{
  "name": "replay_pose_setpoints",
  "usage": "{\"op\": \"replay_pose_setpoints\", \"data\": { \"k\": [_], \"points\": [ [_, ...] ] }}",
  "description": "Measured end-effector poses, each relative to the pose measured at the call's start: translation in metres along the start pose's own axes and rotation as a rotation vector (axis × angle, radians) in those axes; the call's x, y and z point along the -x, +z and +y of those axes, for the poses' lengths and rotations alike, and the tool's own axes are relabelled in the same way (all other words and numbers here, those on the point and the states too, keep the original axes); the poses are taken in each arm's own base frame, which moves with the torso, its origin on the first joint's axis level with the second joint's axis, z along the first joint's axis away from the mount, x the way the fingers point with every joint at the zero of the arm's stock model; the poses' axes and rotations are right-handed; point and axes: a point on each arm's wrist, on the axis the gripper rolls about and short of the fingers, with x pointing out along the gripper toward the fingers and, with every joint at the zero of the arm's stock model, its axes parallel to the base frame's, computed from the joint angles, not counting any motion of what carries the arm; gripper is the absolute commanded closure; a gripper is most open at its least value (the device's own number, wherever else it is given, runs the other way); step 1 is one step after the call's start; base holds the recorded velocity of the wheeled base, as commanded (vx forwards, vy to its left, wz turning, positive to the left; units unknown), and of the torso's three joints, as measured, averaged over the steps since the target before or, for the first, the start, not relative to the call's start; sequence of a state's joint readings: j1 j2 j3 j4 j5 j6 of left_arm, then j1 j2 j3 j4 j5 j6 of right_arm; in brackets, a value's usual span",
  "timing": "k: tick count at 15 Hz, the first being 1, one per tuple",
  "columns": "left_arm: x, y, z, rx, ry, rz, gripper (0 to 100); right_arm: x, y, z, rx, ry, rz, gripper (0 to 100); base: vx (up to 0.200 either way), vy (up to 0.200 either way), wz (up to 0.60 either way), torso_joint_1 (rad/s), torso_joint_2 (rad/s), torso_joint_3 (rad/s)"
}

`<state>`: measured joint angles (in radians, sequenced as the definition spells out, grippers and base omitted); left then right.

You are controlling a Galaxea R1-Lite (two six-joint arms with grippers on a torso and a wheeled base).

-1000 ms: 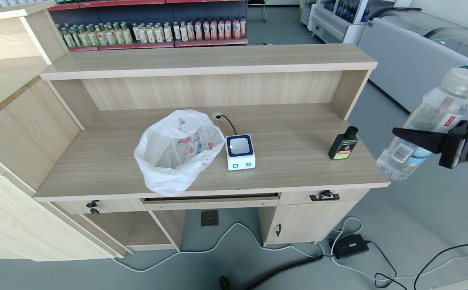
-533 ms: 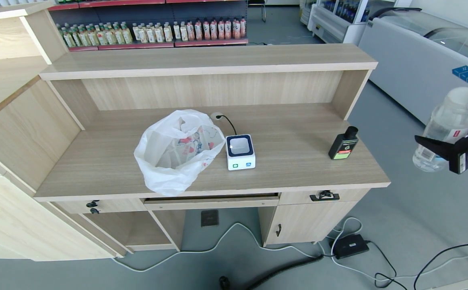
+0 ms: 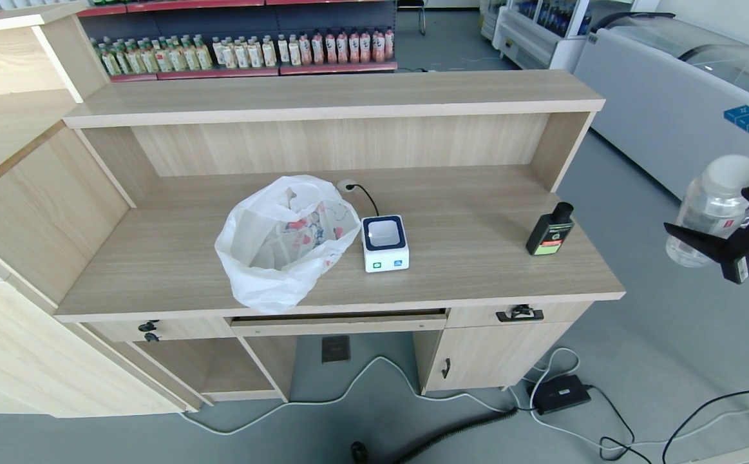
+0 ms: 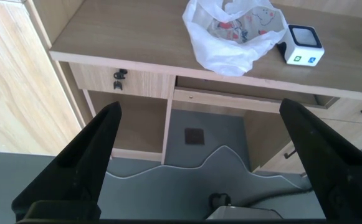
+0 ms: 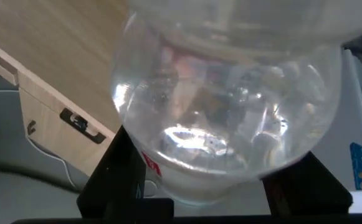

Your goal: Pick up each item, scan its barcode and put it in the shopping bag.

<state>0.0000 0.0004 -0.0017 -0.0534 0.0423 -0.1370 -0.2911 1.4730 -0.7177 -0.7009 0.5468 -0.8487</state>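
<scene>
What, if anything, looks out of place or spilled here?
Nothing is spilled or damaged. One oddity: the right gripper holds the water bottle beyond the counter's right end, over the floor, far from the scanner.

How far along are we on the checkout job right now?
Done: nothing certain; I cannot tell what the shopping bag holds. In hand: the right gripper grips the water bottle beyond the right end of the counter, well away from the scanner. To do: scanning and bagging it, then the dark bottle standing on the counter. The left gripper is open.
</scene>
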Motion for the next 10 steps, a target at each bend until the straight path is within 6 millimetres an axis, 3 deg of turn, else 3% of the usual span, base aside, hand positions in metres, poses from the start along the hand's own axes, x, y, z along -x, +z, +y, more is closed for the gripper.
{"op": "replay_pose_setpoints", "data": {
  "k": [3, 6, 8, 10],
  "points": [
    [0.0, 0.0, 0.0, 0.0, 0.0, 0.0, 0, -0.009, 0.005, -0.011, 0.134, -0.044, -0.068, 100, 0.0, 0.0, 0.6, 0.005, 0.0, 0.001],
    [0.0, 0.0, 0.0, 0.0, 0.0, 0.0, 0, -0.032, 0.019, -0.019, 0.27, -0.079, -0.24, 100, 0.0, 0.0, 0.6, 0.001, 0.0, -0.001],
    [0.0, 0.0, 0.0, 0.0, 0.0, 0.0, 0, -0.054, 0.028, -0.017, 0.325, -0.094, -0.359, 100, 0.0, 0.0, 0.6, 0.01, 0.01, 0.002],
    [0.0, 0.0, 0.0, 0.0, 0.0, 0.0, 0, -0.079, 0.028, -0.003, 0.338, -0.066, -0.43, 100, 0.0, 0.0, 0.0, 0.0, 0.0, 0.0]
  ]
}}
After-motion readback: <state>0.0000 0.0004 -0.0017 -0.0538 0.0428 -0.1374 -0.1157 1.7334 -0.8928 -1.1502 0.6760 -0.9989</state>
